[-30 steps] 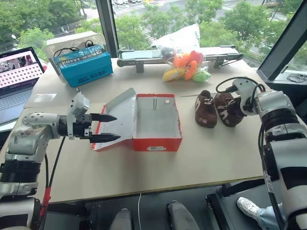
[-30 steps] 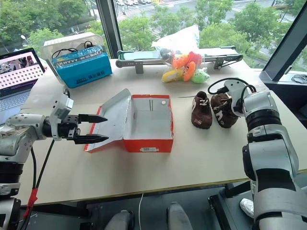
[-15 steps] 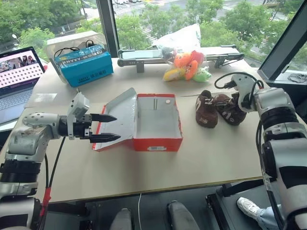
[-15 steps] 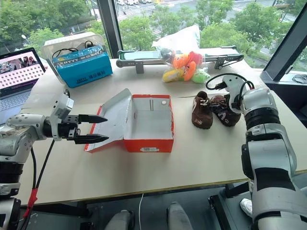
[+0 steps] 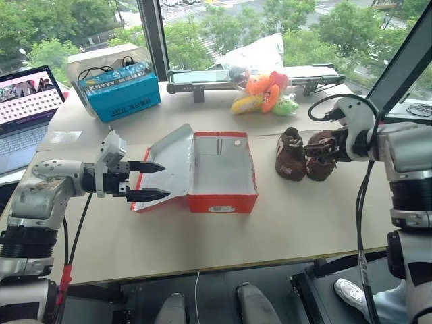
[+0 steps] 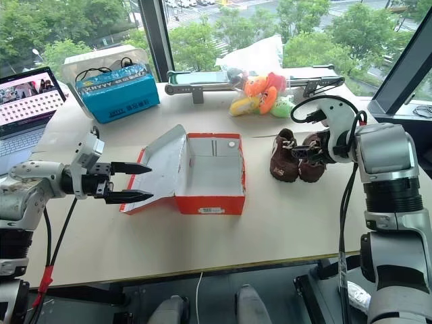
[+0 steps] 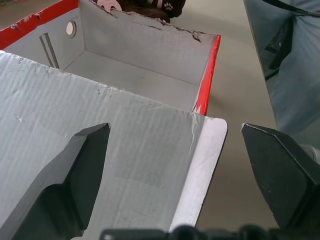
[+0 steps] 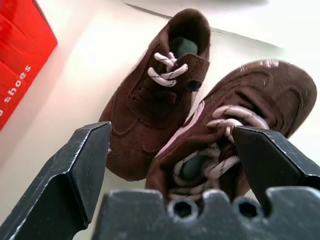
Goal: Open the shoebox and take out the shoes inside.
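Observation:
The red shoebox [image 5: 223, 172] stands open mid-table, its pale inside bare and its lid [image 5: 165, 162] folded flat to the left. My left gripper [image 5: 154, 181] is open, level, with its fingertips over the lid [image 7: 100, 150] and nothing between them. The two brown shoes [image 5: 291, 155] [image 5: 322, 162] sit side by side on the table to the right of the box. My right gripper [image 5: 317, 148] hangs open just above the right shoe [image 8: 240, 125]. It holds nothing, and the left shoe [image 8: 155, 100] lies beyond its fingers.
At the back left are a blue box [image 5: 120, 91] and a laptop [image 5: 27, 108]. Plush toys [image 5: 263, 94] and a plastic bag lie at the back middle beside a long silver-grey device [image 5: 202, 76]. The table's [image 5: 223, 236] front strip is bare.
My right gripper opened, let go of the right shoe and drew back and up from it. The shoe now rests beside the other one. The left arm kept still.

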You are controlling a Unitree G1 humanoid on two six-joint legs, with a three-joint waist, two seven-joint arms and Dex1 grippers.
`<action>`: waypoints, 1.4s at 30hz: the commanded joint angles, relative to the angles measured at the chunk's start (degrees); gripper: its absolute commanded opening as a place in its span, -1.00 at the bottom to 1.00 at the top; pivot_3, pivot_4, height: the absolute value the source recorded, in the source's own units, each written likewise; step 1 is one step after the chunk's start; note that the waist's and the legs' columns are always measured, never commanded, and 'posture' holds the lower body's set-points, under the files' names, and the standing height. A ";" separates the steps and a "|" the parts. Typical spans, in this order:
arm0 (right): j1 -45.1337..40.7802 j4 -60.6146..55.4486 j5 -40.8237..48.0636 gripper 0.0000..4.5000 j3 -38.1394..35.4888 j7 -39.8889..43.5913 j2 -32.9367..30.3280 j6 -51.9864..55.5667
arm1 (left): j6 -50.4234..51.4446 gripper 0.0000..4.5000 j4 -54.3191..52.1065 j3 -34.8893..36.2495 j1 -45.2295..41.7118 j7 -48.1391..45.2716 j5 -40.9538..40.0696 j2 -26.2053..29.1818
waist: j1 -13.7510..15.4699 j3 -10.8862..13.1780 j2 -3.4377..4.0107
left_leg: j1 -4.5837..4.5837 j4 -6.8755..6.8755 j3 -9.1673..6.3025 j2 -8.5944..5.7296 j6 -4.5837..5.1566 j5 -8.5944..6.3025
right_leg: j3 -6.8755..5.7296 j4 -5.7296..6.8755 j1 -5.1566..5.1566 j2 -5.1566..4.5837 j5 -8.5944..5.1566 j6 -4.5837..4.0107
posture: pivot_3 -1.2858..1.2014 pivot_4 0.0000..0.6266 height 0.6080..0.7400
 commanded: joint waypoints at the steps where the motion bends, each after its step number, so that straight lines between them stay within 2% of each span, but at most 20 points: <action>1: 0.27 2.79 -0.72 1.00 -0.92 -2.53 -0.61 -3.94 | -0.36 1.00 -0.93 1.14 -0.49 0.20 -0.57 0.30 | 0.06 0.00 0.00 | 0.00 0.00 0.01 0.00 0.00 0.00 | 0.00 0.00 0.00 -0.01 0.00 0.00 | 0.03 -0.52 0.48; 11: -3.39 23.18 -5.17 1.00 3.83 -4.27 0.11 -19.93 | -0.65 1.00 -0.81 1.15 -0.61 0.18 -0.46 0.39 | -0.22 0.00 0.00 | 0.00 0.00 0.04 -0.01 0.00 0.00 | 0.02 -0.02 0.00 -0.01 0.00 0.00 | 0.03 -0.52 0.48; 17: -6.57 22.22 -5.71 1.00 6.38 -0.14 -0.73 -21.09 | -0.49 1.00 -1.32 1.86 0.24 0.29 -0.65 1.01 | -0.30 0.00 0.00 | 0.01 0.00 0.02 0.00 0.00 0.00 | 0.02 -0.01 0.00 0.00 0.01 -0.01 | 0.03 -0.52 0.48; 23: -3.83 8.32 -3.10 1.00 5.85 5.59 -3.92 -13.39 | -0.50 1.00 -1.76 2.49 1.21 0.50 -0.86 1.39 | -0.12 0.02 0.03 | -0.01 -0.01 0.00 -0.01 0.00 0.00 | 0.01 -0.01 -0.02 0.00 0.00 0.00 | 0.03 -0.52 0.48; 29: 0.49 -0.74 -1.71 1.00 3.97 5.83 -7.16 -8.26 | -0.49 1.00 -2.03 2.67 1.69 0.83 -1.05 1.32 | 0.15 0.01 0.02 | 0.01 0.03 0.01 -0.01 0.00 0.00 | 0.00 0.00 0.02 -0.01 0.00 0.01 | 0.03 -0.52 0.48; 32: 5.09 -11.82 1.81 1.00 -2.04 5.58 -8.01 -2.93 | -0.82 1.00 -1.13 4.23 1.97 3.58 -0.70 0.63 | 0.32 0.02 0.03 | 0.00 0.02 0.02 0.00 0.00 0.00 | 0.01 0.01 0.00 0.00 0.00 0.01 | 0.03 -0.52 0.48; 36: 13.90 -32.53 6.79 1.00 -16.43 1.92 -1.98 4.32 | -3.81 1.00 0.21 7.19 4.21 13.68 3.21 -1.49 | 0.46 0.01 0.03 | 0.01 0.02 -0.02 0.04 0.02 -0.02 | 0.00 0.03 -0.01 0.02 -0.01 0.01 | 0.03 -0.52 0.48; 38: 17.53 -40.96 8.67 1.00 -23.31 -0.54 3.63 5.80 | -2.32 1.00 0.62 10.52 5.01 20.55 2.71 -3.96 | 0.79 0.00 0.00 | 0.03 0.06 -0.03 0.03 0.02 -0.01 | 0.00 0.07 0.03 0.02 0.00 0.00 | 0.03 -0.52 0.48; 42: 23.57 -52.30 11.77 1.00 -29.82 -3.19 10.46 9.05 | -1.99 1.00 0.84 16.67 7.44 33.54 3.34 -8.67 | 1.76 -0.03 -0.03 | 0.03 0.30 -0.07 0.02 0.02 -0.01 | -0.04 0.06 0.14 0.02 0.05 0.14 | 0.03 -0.52 0.48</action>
